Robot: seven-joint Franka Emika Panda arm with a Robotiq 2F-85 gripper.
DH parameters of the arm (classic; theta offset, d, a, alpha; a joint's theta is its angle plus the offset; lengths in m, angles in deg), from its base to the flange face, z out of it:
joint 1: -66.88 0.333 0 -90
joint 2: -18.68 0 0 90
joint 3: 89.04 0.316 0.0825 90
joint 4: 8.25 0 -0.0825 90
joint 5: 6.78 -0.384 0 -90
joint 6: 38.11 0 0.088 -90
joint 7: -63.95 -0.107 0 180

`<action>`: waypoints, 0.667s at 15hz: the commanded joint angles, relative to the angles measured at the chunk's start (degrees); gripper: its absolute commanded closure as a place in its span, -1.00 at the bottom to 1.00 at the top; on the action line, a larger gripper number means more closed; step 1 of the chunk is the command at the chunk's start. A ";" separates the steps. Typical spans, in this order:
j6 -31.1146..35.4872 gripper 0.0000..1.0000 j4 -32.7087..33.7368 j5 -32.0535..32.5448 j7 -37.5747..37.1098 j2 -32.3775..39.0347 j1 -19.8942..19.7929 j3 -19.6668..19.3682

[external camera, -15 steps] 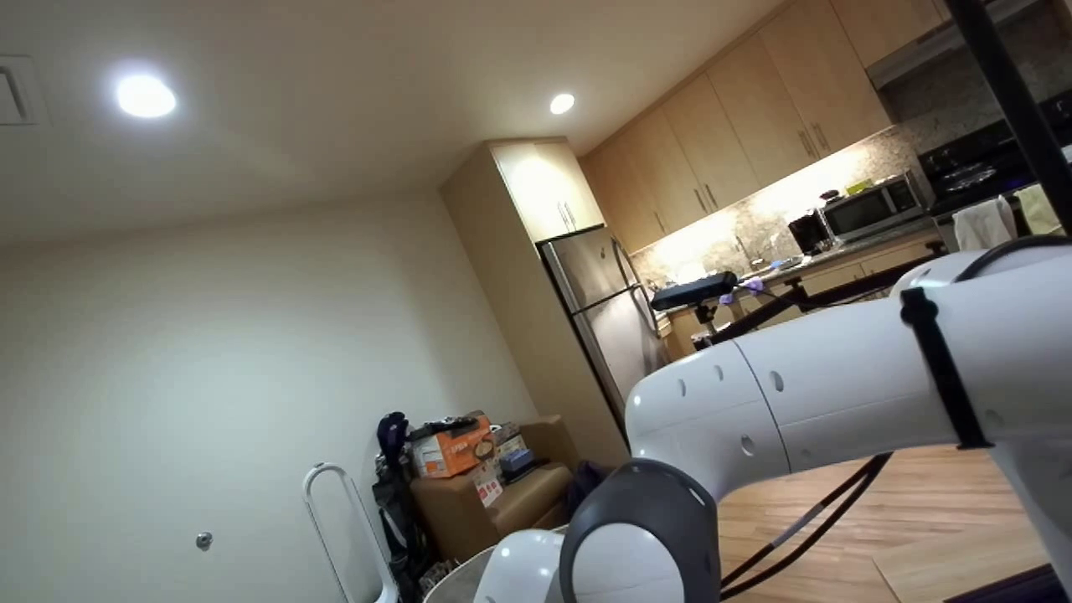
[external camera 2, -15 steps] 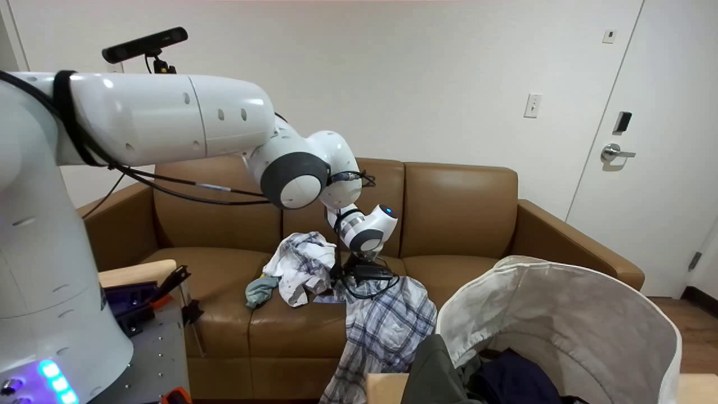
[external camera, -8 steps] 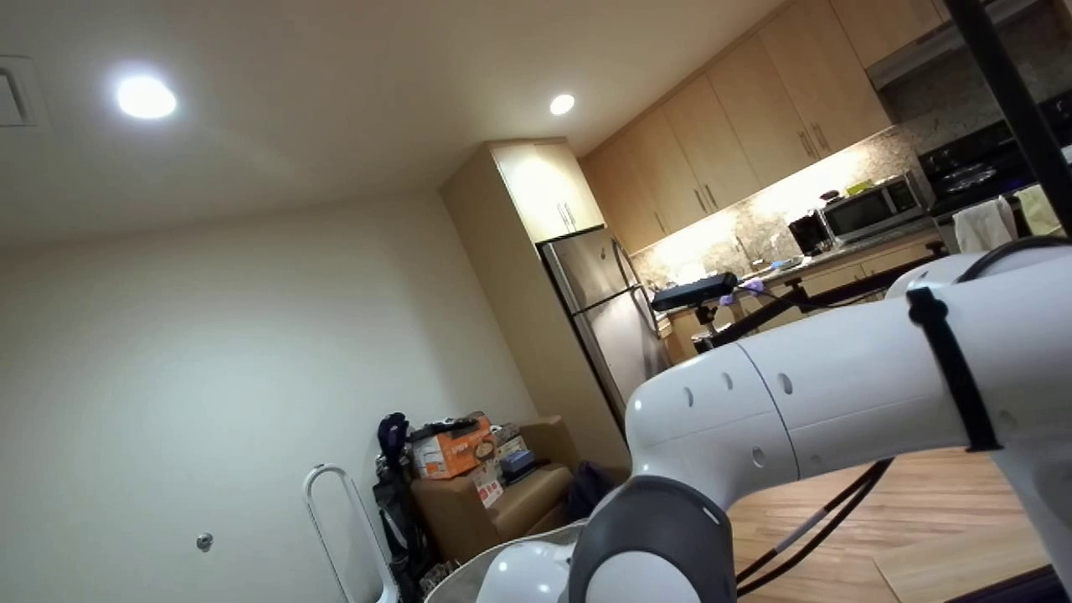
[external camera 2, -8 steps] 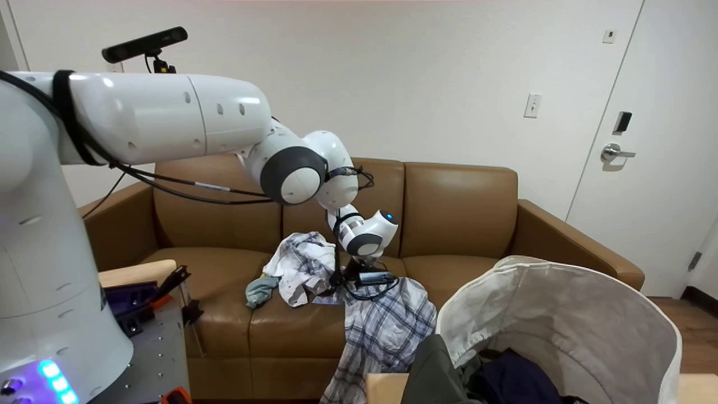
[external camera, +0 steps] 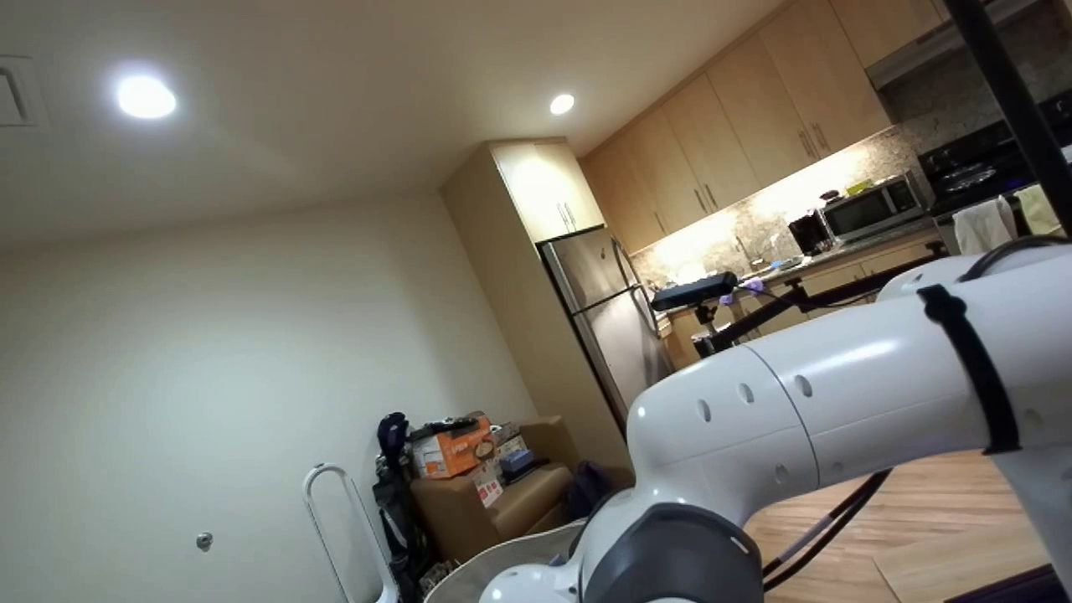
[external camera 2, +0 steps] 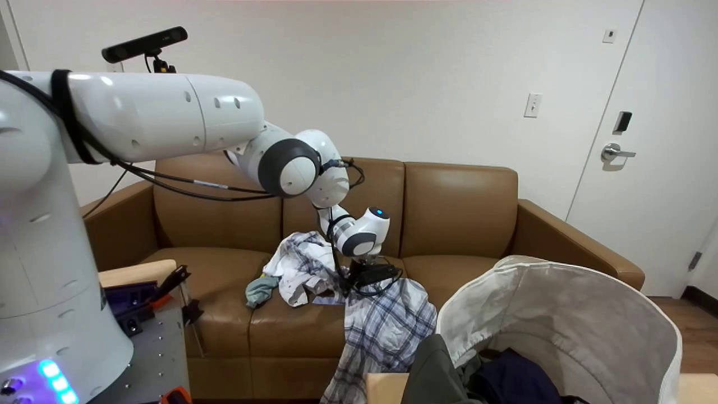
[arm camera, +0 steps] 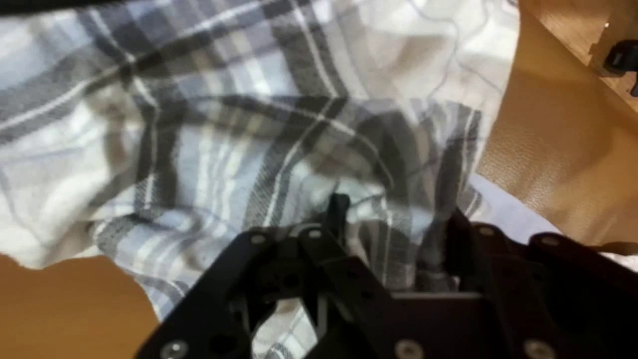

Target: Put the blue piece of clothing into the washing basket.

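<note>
Of blue clothing I count two pieces: one dark navy garment [external camera 2: 513, 377] lies inside the one washing basket [external camera 2: 583, 303], and one blue-and-grey plaid garment [external camera 2: 387, 325] hangs over the front of the one sofa [external camera 2: 460, 207]. The single gripper [arm camera: 398, 212] is down at the plaid, its two fingers [arm camera: 339, 212] parted, with checked cloth between them. On the seat are also one white-and-plaid bundle [external camera 2: 297, 264] and, touching it, one small grey-green cloth [external camera 2: 261, 290].
</note>
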 commanded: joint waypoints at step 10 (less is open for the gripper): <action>1.27 0.84 2.34 -1.87 -1.03 -0.39 -6.39 6.58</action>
